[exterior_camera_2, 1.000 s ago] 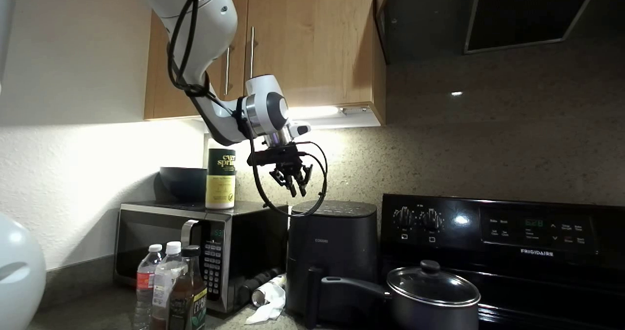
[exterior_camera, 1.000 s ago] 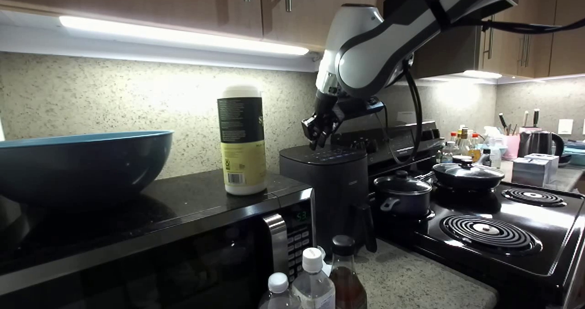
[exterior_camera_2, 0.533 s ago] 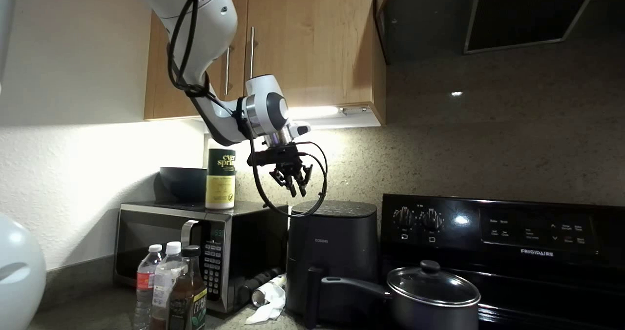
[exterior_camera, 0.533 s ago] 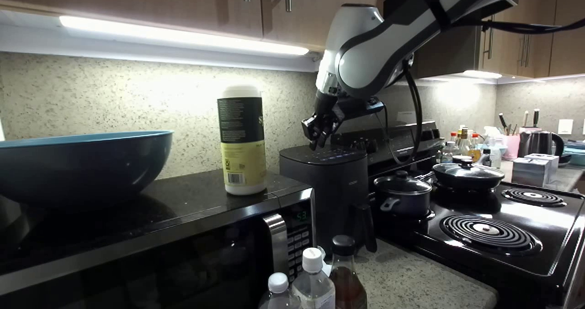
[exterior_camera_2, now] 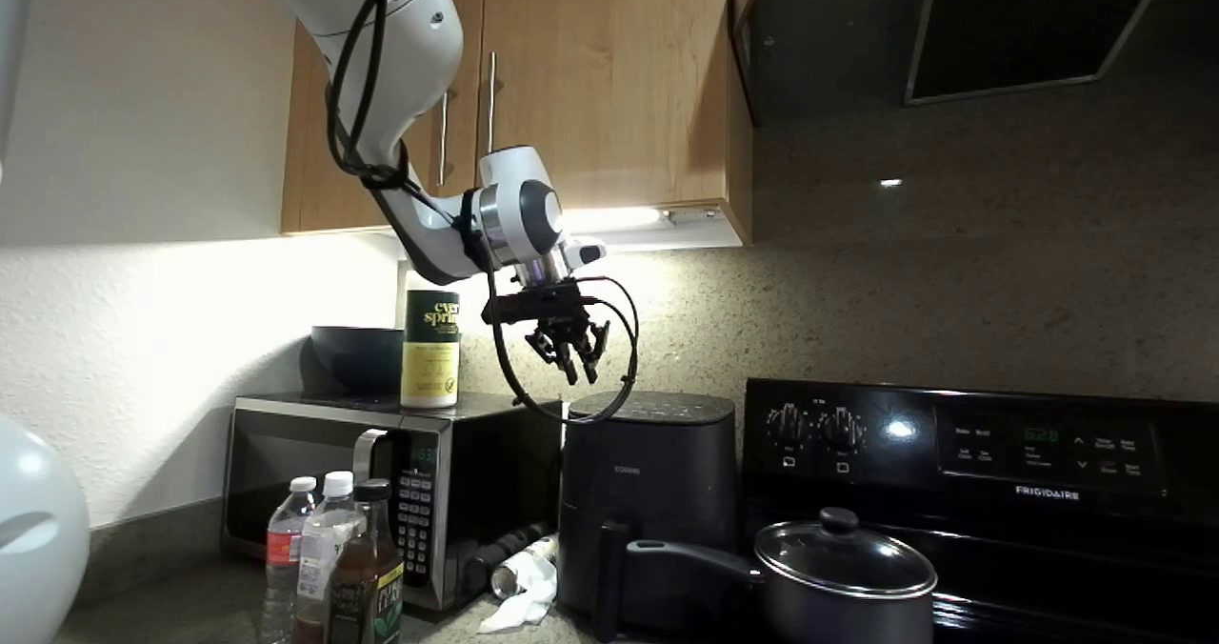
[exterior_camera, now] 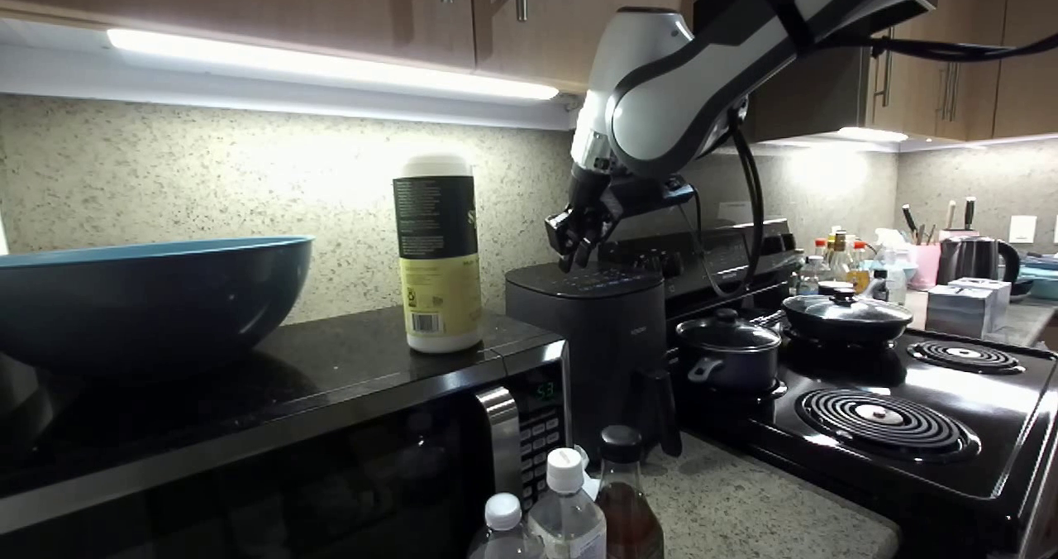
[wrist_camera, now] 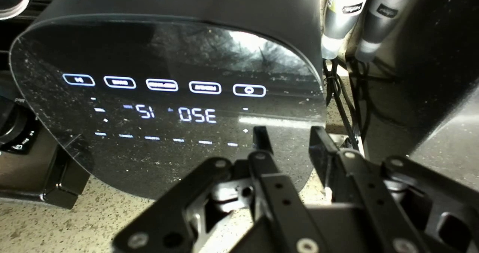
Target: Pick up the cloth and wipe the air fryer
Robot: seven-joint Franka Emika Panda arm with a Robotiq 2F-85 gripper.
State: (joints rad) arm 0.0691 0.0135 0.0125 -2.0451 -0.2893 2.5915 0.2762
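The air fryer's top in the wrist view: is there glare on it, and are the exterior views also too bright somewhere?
Yes: in the wrist view, a white patch and a pale streak shine on the air fryer's top; in both exterior views, the wall below the cabinet light looks washed out; in an exterior view, a bright spot sits on the stove panel.

In both exterior views a dark bowl (exterior_camera: 157, 311) and a tall canister (exterior_camera: 439, 253) stand on the microwave (exterior_camera_2: 495, 482), with three capped bottles (exterior_camera_2: 317, 558) near its front. The stove (exterior_camera: 1004, 410) carries a lidded pot (exterior_camera: 740, 367) and a lidded pan (exterior_camera: 850, 317). Beyond the pan stand several bottles (exterior_camera: 839, 257), too distant to identify for certain, and a kettle (exterior_camera: 967, 263).
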